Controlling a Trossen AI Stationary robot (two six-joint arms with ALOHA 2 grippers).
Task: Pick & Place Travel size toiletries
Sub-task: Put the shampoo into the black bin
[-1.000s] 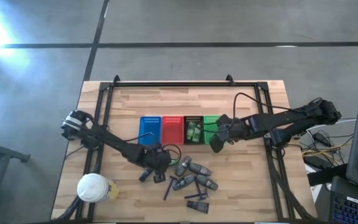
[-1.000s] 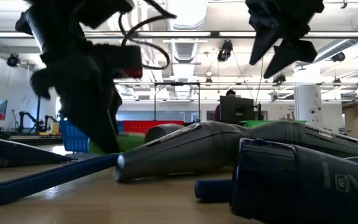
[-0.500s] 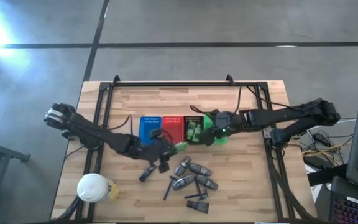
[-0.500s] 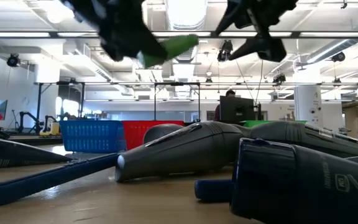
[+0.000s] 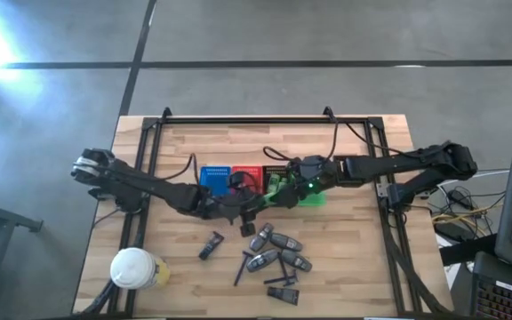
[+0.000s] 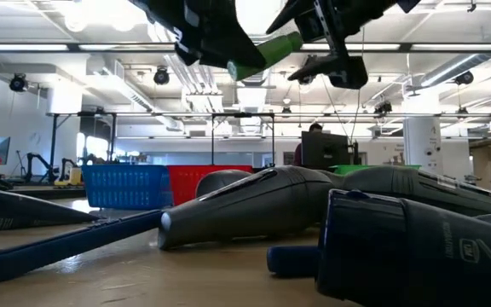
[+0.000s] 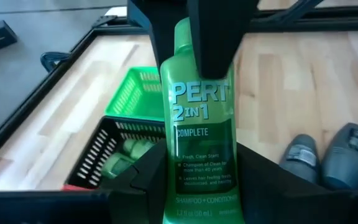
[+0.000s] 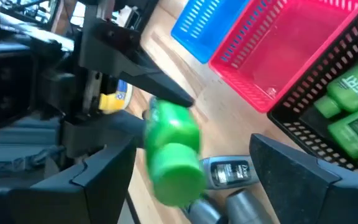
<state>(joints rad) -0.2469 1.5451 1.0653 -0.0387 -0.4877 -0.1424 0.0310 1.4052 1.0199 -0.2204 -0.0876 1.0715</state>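
Observation:
My left gripper [image 7: 201, 171] is shut on a green shampoo bottle [image 7: 201, 118] and holds it in the air in front of the baskets. The bottle also shows tilted in the low view [image 6: 262, 53]. My right gripper [image 8: 188, 149] is open. Its fingers stand on either side of the bottle's green cap [image 8: 174, 158], and I cannot tell whether they touch it. More green bottles [image 8: 353, 118] lie in the black basket [image 5: 276, 175]. Grey tubes [image 5: 278, 249] and dark razors [image 5: 283, 289] lie on the wooden table. My left gripper pinches the bottle's lower body [image 7: 199, 196] between its two fingers [image 7: 148, 180], near the bottom end. The bottle lies along the fingers with its cap pointing away toward my right gripper. It is lifted clear of the table, tilted with the cap end higher.
A blue basket [image 5: 213, 180], a red one [image 5: 244, 178], the black one and a green one [image 5: 309, 194] stand in a row at mid table. A white-lidded round container [image 5: 133, 267] sits at the near left. A black frame [image 5: 238, 120] borders the table.
My left gripper has risen from among the grey tubes with the green bottle, gone toward the far right and the baskets, and tipped from pointing down to nearer level. My right gripper has gone toward the table's left, up to the bottle's cap end.

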